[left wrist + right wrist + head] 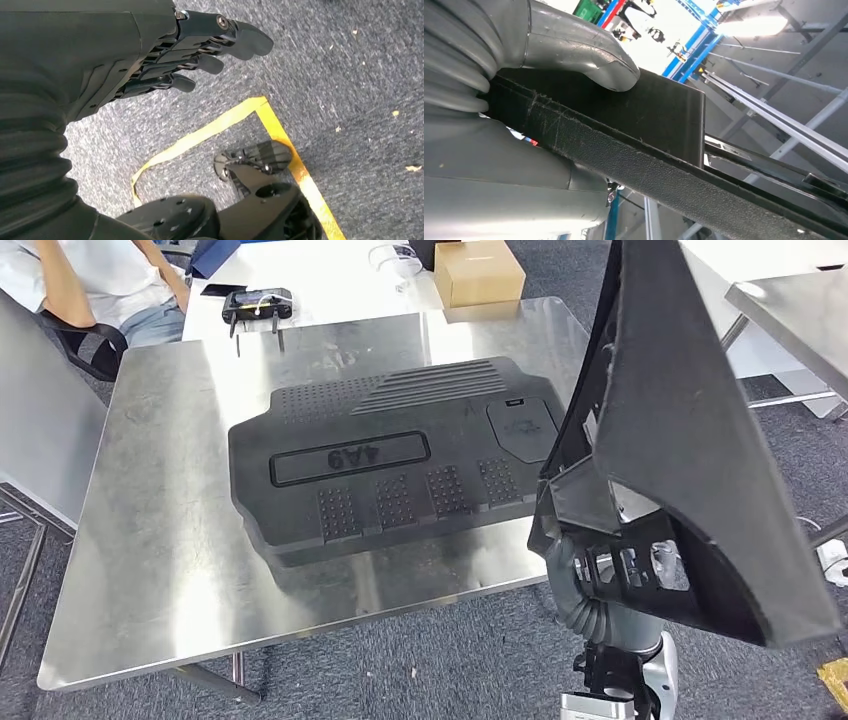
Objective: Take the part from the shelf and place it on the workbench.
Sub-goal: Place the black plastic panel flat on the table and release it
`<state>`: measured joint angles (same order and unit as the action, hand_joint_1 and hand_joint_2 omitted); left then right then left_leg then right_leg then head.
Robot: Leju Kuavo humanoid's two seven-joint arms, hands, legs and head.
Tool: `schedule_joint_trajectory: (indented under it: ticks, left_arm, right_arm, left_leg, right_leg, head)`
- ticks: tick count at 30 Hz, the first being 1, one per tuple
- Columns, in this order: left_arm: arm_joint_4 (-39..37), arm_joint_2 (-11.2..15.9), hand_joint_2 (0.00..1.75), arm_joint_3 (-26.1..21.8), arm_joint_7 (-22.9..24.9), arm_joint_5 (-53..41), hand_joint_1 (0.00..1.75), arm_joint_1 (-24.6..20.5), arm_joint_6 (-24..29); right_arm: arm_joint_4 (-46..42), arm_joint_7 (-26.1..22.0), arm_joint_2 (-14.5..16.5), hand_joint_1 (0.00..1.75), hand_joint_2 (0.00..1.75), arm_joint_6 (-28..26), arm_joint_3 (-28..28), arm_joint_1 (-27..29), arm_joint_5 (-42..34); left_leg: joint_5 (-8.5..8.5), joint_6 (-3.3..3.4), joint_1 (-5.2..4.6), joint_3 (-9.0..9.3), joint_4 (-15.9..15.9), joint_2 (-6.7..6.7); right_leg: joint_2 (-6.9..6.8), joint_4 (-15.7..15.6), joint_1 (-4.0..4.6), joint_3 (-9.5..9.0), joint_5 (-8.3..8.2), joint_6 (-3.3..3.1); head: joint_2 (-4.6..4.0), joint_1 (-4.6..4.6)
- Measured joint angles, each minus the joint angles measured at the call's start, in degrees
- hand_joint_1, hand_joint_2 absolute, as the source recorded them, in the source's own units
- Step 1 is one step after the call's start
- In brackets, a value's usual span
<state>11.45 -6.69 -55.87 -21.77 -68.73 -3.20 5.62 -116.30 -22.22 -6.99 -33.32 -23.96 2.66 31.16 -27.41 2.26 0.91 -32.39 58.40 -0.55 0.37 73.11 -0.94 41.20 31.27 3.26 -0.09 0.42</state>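
Observation:
A large black moulded part (690, 440) stands upright at the right of the head view, off the near right edge of the steel workbench (160, 540). My right hand (590, 580) grips its lower edge from below. In the right wrist view my thumb (589, 55) presses on the part's flat face (659, 115), the edge clamped against the palm. A second black cover marked 4A9 (390, 470) lies flat in the middle of the workbench. My left hand (165, 55) hangs over the carpet, fingers stretched out and holding nothing.
A cardboard box (478, 272) and a black handheld device (258, 306) sit on a white table behind the workbench. A person (90, 280) sits at the far left. Another steel table (800, 310) stands at the right. Yellow tape (280, 135) marks the carpet.

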Motion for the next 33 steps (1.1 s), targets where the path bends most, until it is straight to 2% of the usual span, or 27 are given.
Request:
schedule_joint_trajectory:
  ticks: [2,3,4,5,7,8,9,10,12,13,15,18,19,22,23,28,33]
  left_arm:
    - [-0.01,-0.07,1.75,0.00,0.00,-0.05,0.00,0.03,-0.02]
    - [-0.01,-0.05,1.75,0.00,0.02,-0.09,0.00,0.02,-0.03]
    - [0.00,-0.03,1.75,0.00,0.04,-0.11,0.00,0.00,-0.04]
    - [0.01,0.01,1.75,0.00,0.08,-0.18,0.00,-0.02,-0.05]
    - [0.01,0.02,1.75,0.00,0.14,-0.47,0.00,-0.09,-0.06]
    - [0.01,0.02,1.75,0.00,0.14,-0.67,0.00,-0.11,-0.03]
    - [0.02,0.02,1.75,0.01,0.13,-0.92,0.00,-0.14,0.03]
    - [0.02,0.03,1.75,0.01,0.12,-1.17,0.00,-0.20,0.10]
    - [0.03,0.05,1.75,0.04,0.21,-1.77,0.00,-0.49,0.20]
    - [0.03,0.03,1.75,0.08,0.36,-2.09,0.00,-0.74,0.19]
    - [0.03,-0.04,1.75,0.31,0.81,-2.82,0.00,-1.21,0.02]
    - [0.03,-0.11,1.75,1.04,1.66,-4.09,0.00,-1.82,-0.56]
    - [0.03,-0.13,1.75,1.31,1.95,-4.51,0.00,-2.06,-0.81]
    - [0.03,-0.17,1.75,2.18,2.64,-5.24,0.00,-2.70,-1.32]
    - [0.03,-0.17,1.75,2.40,2.80,-5.34,0.00,-2.88,-1.40]
    - [0.03,-0.17,1.75,3.27,3.10,-5.85,0.00,-3.17,-1.63]
    - [0.04,-0.14,1.75,4.15,3.71,-6.20,0.00,-3.59,-2.03]
  right_arm:
    - [0.14,0.04,0.01,1.75,1.75,0.10,-0.11,-0.07,0.18]
    - [0.24,0.10,0.02,1.75,1.75,0.22,-0.17,-0.22,0.32]
    - [0.36,0.22,0.03,1.75,1.75,0.41,-0.28,-0.44,0.56]
    - [0.55,0.44,0.01,1.75,1.75,0.66,-0.41,-0.74,1.02]
    - [1.20,1.29,0.01,1.75,1.75,1.28,-0.72,-1.77,2.54]
    - [1.67,1.87,0.03,1.75,1.75,1.69,-0.87,-2.56,3.66]
    - [2.28,2.55,0.08,1.75,1.75,2.15,-1.08,-3.60,4.97]
    - [3.02,3.30,0.18,1.75,1.75,2.64,-1.35,-4.82,6.50]
    - [5.06,5.12,0.52,1.75,1.75,3.41,-2.10,-7.78,10.40]
    - [6.36,6.08,0.83,1.75,1.75,3.72,-2.47,-9.41,12.42]
    - [9.50,7.95,1.55,1.75,1.75,4.65,-3.25,-12.91,16.09]
    - [15.20,10.53,2.73,1.75,1.75,6.14,-4.52,-18.26,21.48]
    - [17.38,11.27,3.13,1.75,1.75,6.43,-4.91,-20.00,23.49]
    - [24.22,12.64,4.23,1.75,1.75,6.91,-6.15,-24.74,28.34]
    - [26.31,12.86,4.56,1.75,1.75,6.92,-6.52,-25.99,29.28]
    - [33.36,14.12,5.75,1.75,1.75,7.26,-7.80,-29.82,31.94]
    - [43.94,17.51,6.57,1.75,1.75,7.17,-8.99,-34.26,39.61]
  left_leg:
    - [-0.70,-0.50,0.18,0.88,0.00,-0.19]
    - [-1.13,-0.89,0.09,1.21,0.04,-0.28]
    - [-1.47,-1.27,-0.03,1.42,0.04,-0.34]
    - [-1.71,-1.59,-0.21,1.53,0.00,-0.35]
    - [-1.90,-2.09,-0.25,1.86,-0.32,-0.28]
    - [-2.08,-2.35,-0.14,1.99,-0.26,-0.17]
    - [-1.87,-2.31,-0.05,2.09,-0.20,-0.04]
    - [-1.87,-1.94,-0.03,2.23,-0.10,0.11]
    - [-1.85,-0.42,-0.04,2.54,-0.31,0.34]
    - [-2.15,0.14,-0.03,2.74,-0.56,0.39]
    - [-2.26,0.42,0.05,2.89,-0.95,0.41]
    - [-2.09,-0.11,0.12,2.92,-1.17,0.40]
    - [-2.04,-0.51,0.15,2.92,-1.23,0.40]
    - [-1.96,-2.31,0.29,3.00,-1.43,0.38]
    - [-1.95,-2.68,0.31,3.03,-1.47,0.38]
    - [-1.94,-2.81,0.07,3.07,-1.46,0.35]
    - [-1.95,-2.78,-0.21,3.06,-1.44,0.33]
  right_leg:
    - [-0.23,-7.41,-0.45,-2.48,-4.38,1.47]
    - [-0.37,-11.24,-0.49,-4.17,-6.11,1.80]
    - [-0.41,-13.86,-0.48,-5.36,-7.13,1.61]
    - [-0.41,-15.02,-0.40,-5.93,-7.40,1.08]
    - [-0.15,-15.06,-0.15,-6.08,-7.14,-0.27]
    - [-0.09,-15.12,-0.21,-6.25,-7.10,-0.68]
    - [-0.02,-15.16,-0.22,-6.53,-7.04,-0.97]
    - [0.06,-15.22,-0.24,-6.84,-6.97,-1.15]
    - [0.17,-15.21,0.01,-7.18,-6.79,-1.32]
    - [0.22,-15.21,0.15,-7.21,-6.73,-1.37]
    - [0.25,-15.19,0.32,-7.16,-6.68,-1.45]
    - [0.23,-15.17,0.41,-7.13,-6.67,-1.48]
    - [0.21,-15.16,0.44,-7.12,-6.67,-1.49]
    - [0.17,-15.15,0.50,-7.12,-6.68,-1.51]
    - [0.15,-15.15,0.50,-7.14,-6.68,-1.52]
    - [0.03,-15.26,0.29,-7.28,-6.70,-1.49]
    - [0.01,-15.37,0.05,-7.30,-6.70,-1.47]
  head:
    - [0.00,0.05]
    - [0.00,0.19]
    - [0.00,0.25]
    - [0.00,0.28]
    - [0.00,0.20]
    - [0.00,0.15]
    - [0.00,0.02]
    - [0.00,-0.12]
    - [0.00,-0.35]
    - [0.00,-0.33]
    - [0.00,-0.34]
    - [0.00,-0.34]
    - [0.00,-0.34]
    - [0.00,-0.33]
    - [0.00,-0.32]
    - [0.00,-0.30]
    - [0.00,-0.30]
